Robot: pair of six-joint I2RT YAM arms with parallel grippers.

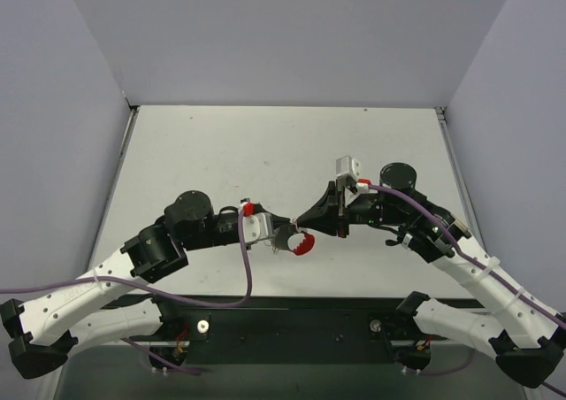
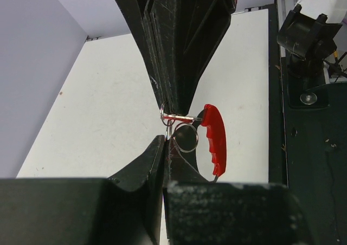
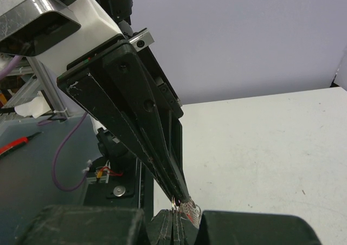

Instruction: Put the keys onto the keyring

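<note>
Bench (image 1: 265, 152): you're working over its near middle, and both task things are looking held up off it rather than lying on it.

You're holding the left arm (image 1: 141, 250) and right arm (image 1: 438, 232) tip to tip, so each wrist camera is looking straight at the join.

The left jaws are sitting narrow and pinching the keyring (image 2: 214, 139) by its thin wire part. The red band is hanging free just beside them, toward the right arm. That's leaving the silver loop (image 2: 186, 137) exposed for threading.

The right jaws are fully closed and pointing straight at the left jaws. They're looking to be nipping the key (image 2: 181, 117) at their very tip (it's tiny and mostly hidden, so the grip is my read, not certain).

You're presenting the key crosswise, touching or just beside the wire at the left jaws. I can't tell which. A smaller ring (image 2: 164, 114) is showing right at that spot.

My judgement is that you're mid-threading, with the key not clearly on the ring yet. Holding one part in each arm is making sense, since each part is being steadied and the bench isn't getting in the way.

Next you're needing a fine push along the wire. The risk is the key slipping out of the closed tips.
</note>
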